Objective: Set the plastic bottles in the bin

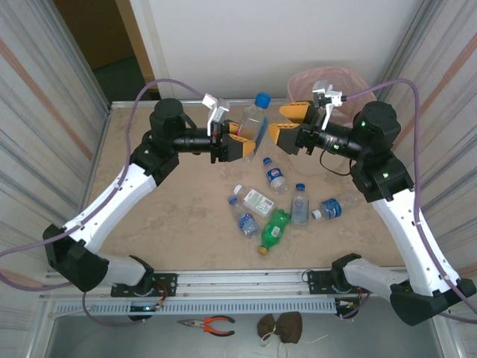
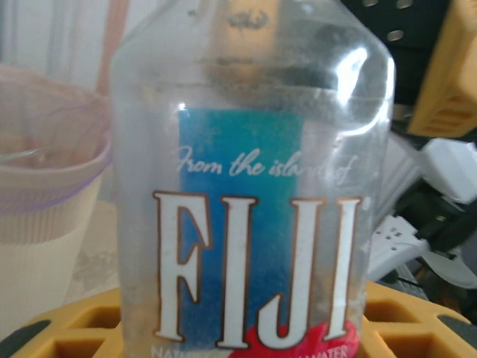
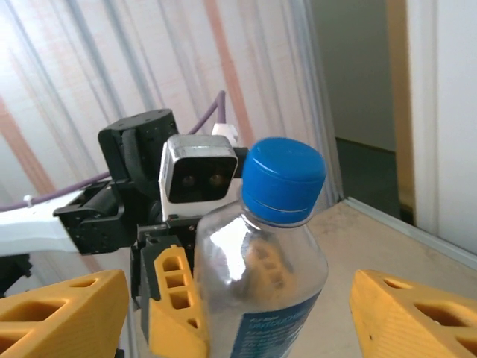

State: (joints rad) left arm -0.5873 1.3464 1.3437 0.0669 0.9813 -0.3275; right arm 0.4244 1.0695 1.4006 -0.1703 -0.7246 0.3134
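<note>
A clear plastic bottle point(image 1: 253, 121) with a blue cap point(image 3: 283, 179) and a blue Fiji label point(image 2: 253, 194) is held tilted above the far middle of the table. My left gripper point(image 1: 240, 145) is shut on its lower body, its yellow fingers point(image 2: 67, 328) on either side. My right gripper point(image 1: 289, 125) stands open just to the right of the same bottle, and its fingers point(image 3: 417, 313) are clear of the plastic. The bin point(image 1: 332, 80), beige with a pink liner, sits at the far right behind the right gripper and appears again as the bin point(image 2: 45, 224). Several more bottles point(image 1: 274, 227) lie on the table.
The loose bottles lie in a cluster at the table's centre, among them a green one and a white-labelled one point(image 1: 258, 199). Corrugated walls close both sides. Red-handled pliers point(image 1: 209, 323) and a brown object point(image 1: 282, 326) lie on the ledge below the arm bases.
</note>
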